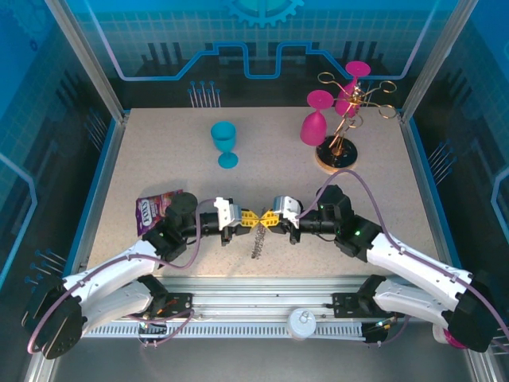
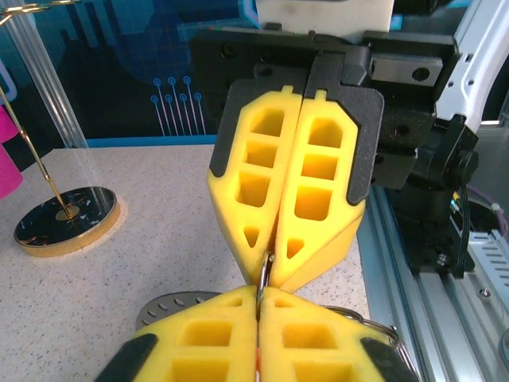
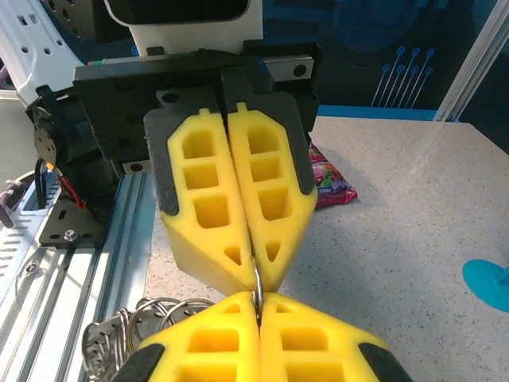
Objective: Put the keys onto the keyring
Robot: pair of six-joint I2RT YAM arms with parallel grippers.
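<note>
Pinching one thin wire loop (image 2: pixel 263 275) of the flat grey keyring (image 2: pixel 169 305), yellow hollow-celled left claw (image 2: pixel 259 301) and right claw (image 3: pixel 257 302) meet tip-to-tip above open speckled desk (image 1: pixel 159 163).

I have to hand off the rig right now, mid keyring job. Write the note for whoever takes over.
Left gripper: shut, pinching a thin wire loop.
Right gripper: shut on the same loop, tip to tip with the left, over the near middle of the table.
Keyring: its grey ring lies just under the left fingers.
Done: both arms grip the loop.
Left: threading the key. I cannot tell where it is, or whether it is on.
</note>
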